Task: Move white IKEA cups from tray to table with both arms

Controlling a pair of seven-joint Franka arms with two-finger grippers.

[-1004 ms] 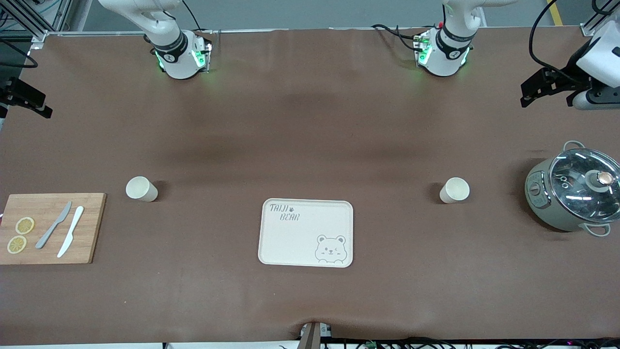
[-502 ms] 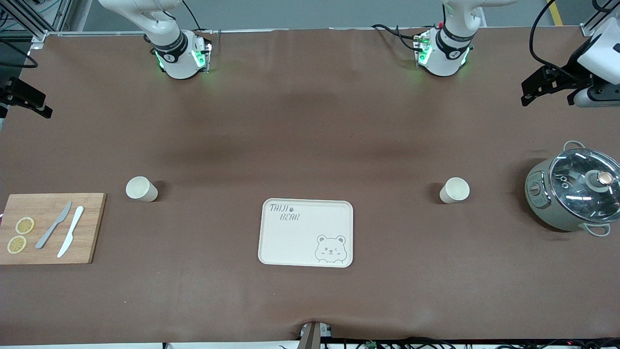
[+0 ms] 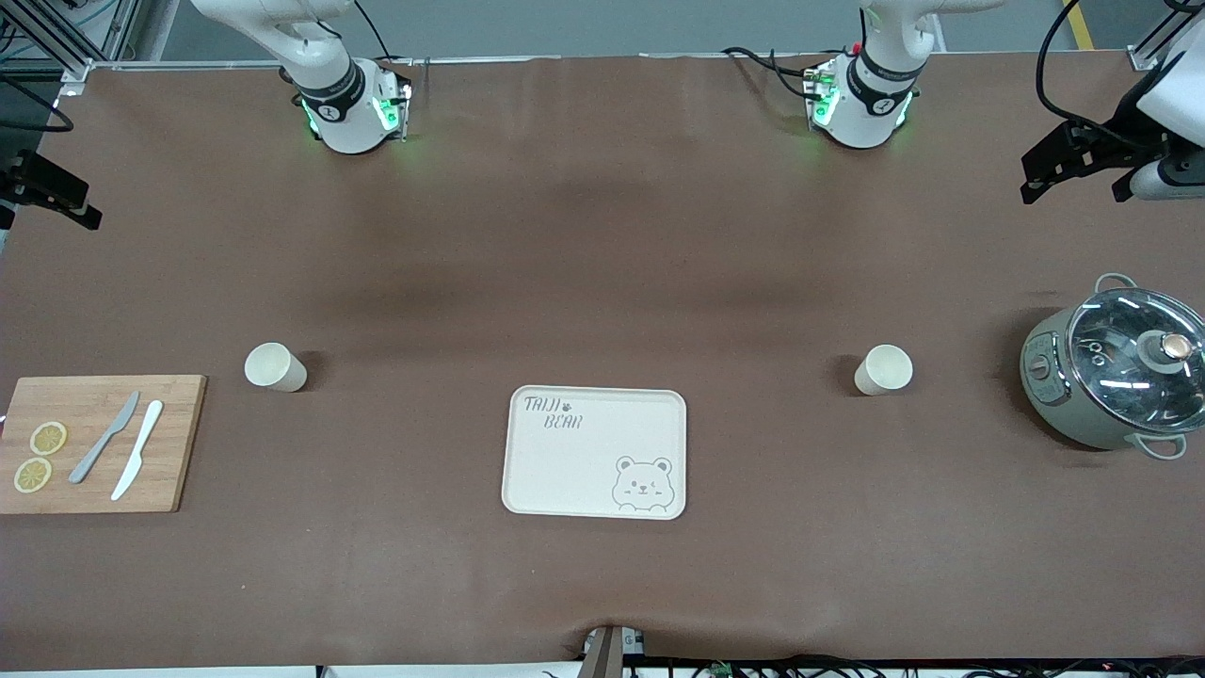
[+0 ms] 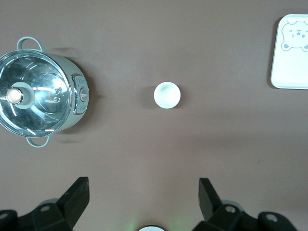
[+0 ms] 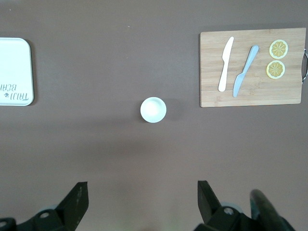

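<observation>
Two white IKEA cups stand upright on the brown table. One cup [image 3: 275, 366] is toward the right arm's end, beside the cutting board, and also shows in the right wrist view [image 5: 153, 109]. The other cup [image 3: 883, 369] is toward the left arm's end, and also shows in the left wrist view [image 4: 167, 95]. The left gripper [image 4: 143, 191] is open and empty, high over bare table. The right gripper [image 5: 142, 192] is open and empty, also high over bare table. Neither gripper touches a cup.
A cream bear tray [image 3: 595, 452] lies between the cups, slightly nearer the front camera. A wooden cutting board [image 3: 94, 443] with two knives and lemon slices lies at the right arm's end. A lidded grey-green pot [image 3: 1116, 372] stands at the left arm's end.
The left arm's black hand at the front view's edge has shifted slightly outward and up. The cups, tray and right arm have not moved.
</observation>
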